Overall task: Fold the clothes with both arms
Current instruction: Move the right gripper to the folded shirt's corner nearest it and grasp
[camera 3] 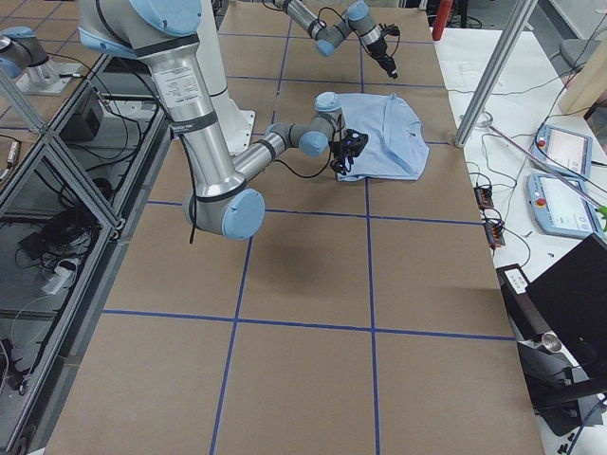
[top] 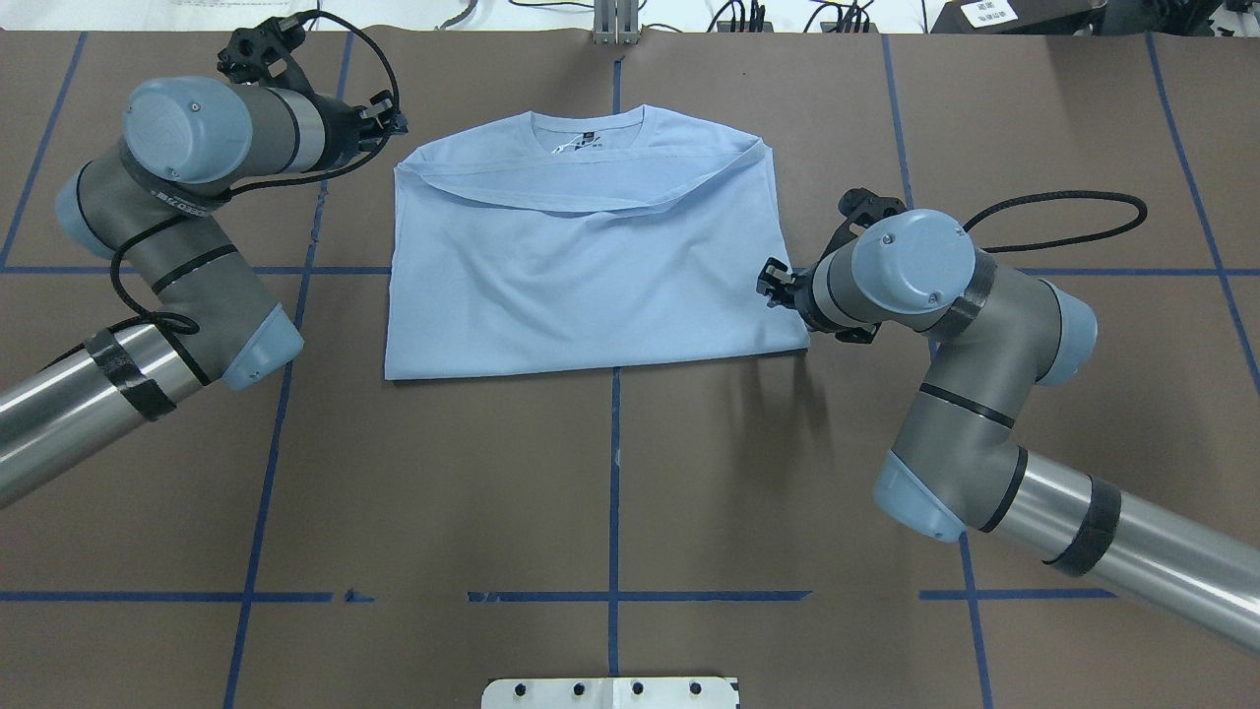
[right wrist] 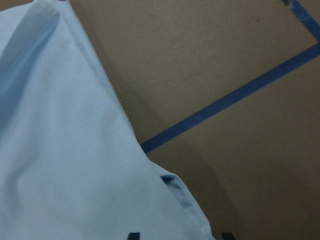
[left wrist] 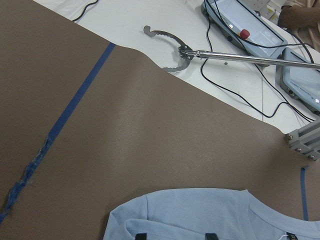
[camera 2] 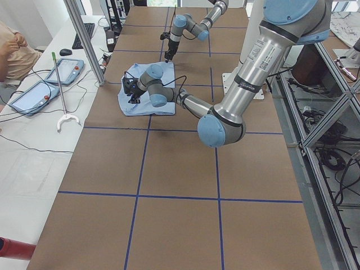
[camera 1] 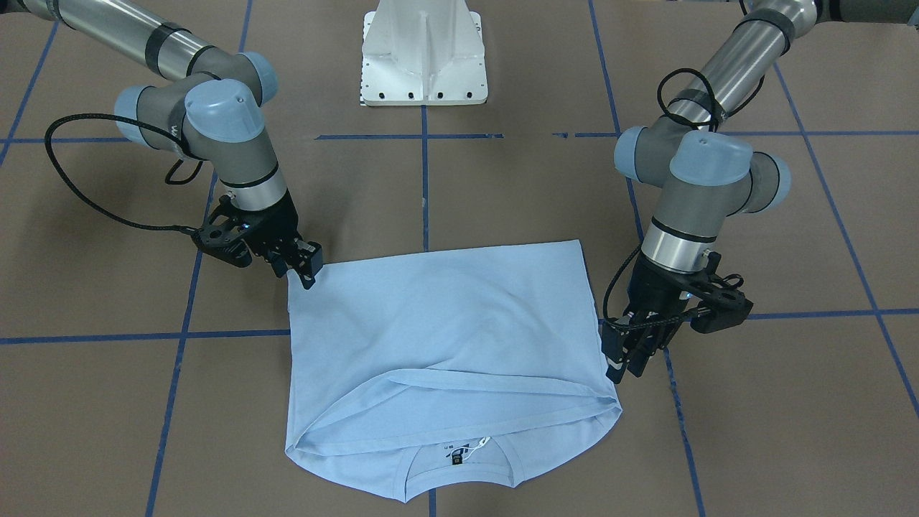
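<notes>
The light blue T-shirt [camera 1: 445,337] lies folded on the brown table, collar and black neck label [camera 1: 456,457] at the end far from the robot. It also shows in the overhead view [top: 591,276]. The palm print is hidden. My left gripper [camera 1: 623,365] is at the shirt's far corner on the robot's left [top: 386,116]. Its wrist view shows the fingertips [left wrist: 141,236] apart over the shoulder cloth, so it is open. My right gripper [camera 1: 305,269] is at the shirt's near corner on the robot's right [top: 773,283]. Its fingertips [right wrist: 132,235] are apart over the cloth edge, so it is open.
The white pedestal base [camera 1: 423,57] stands at the robot's side of the table. Blue tape lines [top: 615,473] cross the brown surface. Past the far table edge lie a grabber tool [left wrist: 175,55] and teach pendants [left wrist: 240,20] on a white bench.
</notes>
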